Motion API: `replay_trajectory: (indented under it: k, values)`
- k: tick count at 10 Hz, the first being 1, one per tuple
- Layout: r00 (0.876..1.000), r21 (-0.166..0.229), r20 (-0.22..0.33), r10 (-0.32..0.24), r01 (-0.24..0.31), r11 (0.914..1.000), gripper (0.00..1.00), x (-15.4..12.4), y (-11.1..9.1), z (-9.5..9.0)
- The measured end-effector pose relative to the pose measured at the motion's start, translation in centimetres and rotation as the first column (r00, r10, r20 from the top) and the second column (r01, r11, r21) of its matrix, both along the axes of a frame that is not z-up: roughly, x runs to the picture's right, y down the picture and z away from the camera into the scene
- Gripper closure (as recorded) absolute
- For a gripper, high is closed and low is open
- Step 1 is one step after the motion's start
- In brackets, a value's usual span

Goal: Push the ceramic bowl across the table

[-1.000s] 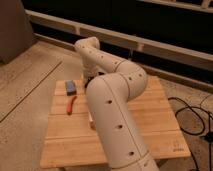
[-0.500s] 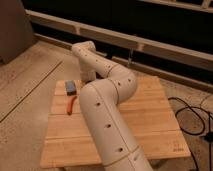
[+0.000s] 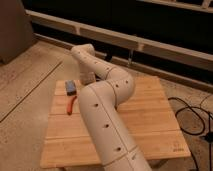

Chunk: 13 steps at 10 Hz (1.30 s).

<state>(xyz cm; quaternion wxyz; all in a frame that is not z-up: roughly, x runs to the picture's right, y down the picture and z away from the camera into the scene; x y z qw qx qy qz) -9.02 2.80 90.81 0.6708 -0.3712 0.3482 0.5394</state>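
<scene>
You had the gripper point(image 3: 88, 79) low over the far-left part of the table point(image 3: 155, 120), at the end of the pale robot arm point(image 3: 107, 125). The arm rose from the near edge of the view and bent at an elbow point(image 3: 119, 86) over mid-table. From there it ran back and camera-left to an upper joint point(image 3: 81, 52), then dropped straight down to the gripper.

Gripper state: you could not tell. Its working end was covered by the nearer arm link.

The ceramic bowl did not show. The arm hid the spot right at and behind the gripper, so you could not place the bowl or say whether it held anything. No other container showed on the planks.

- **Blue block:** a small blue block point(image 3: 71, 87) lay flat just camera-left of the gripper, apart from it, close to the table's left edge.
- **Orange-red item:** a slender, slightly curved orange-red item point(image 3: 72, 105) lay nearer the camera than the gripper and just below the block. It was near the block; you could not tell if they touched.
- **Table:** the light wooden planks on the gripper's camera-right, past the elbow, ran out to the far-right corner.
- **Cables:** dark cables point(image 3: 192, 112) lay on the floor, well apart from the gripper, off the table's right edge.
- **Ledge:** a long pale ledge point(image 3: 150, 42) ran across the view behind the gripper, beyond the table.
</scene>
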Motion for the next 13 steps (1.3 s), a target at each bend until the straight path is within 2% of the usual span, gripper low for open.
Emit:
replay_trajectory:
  k: [7,10,13]
  values:
    - [1.0,0.003,0.006,-0.002,0.002,1.0,0.35,-0.2,0.0,0.2]
    - [0.999,-0.016,0.018,-0.034,0.034,0.9993,0.35,-0.4,1.8,-0.5]
    - [0.999,-0.022,0.009,-0.031,0.031,0.9993,0.35,0.2,3.2,-1.9]
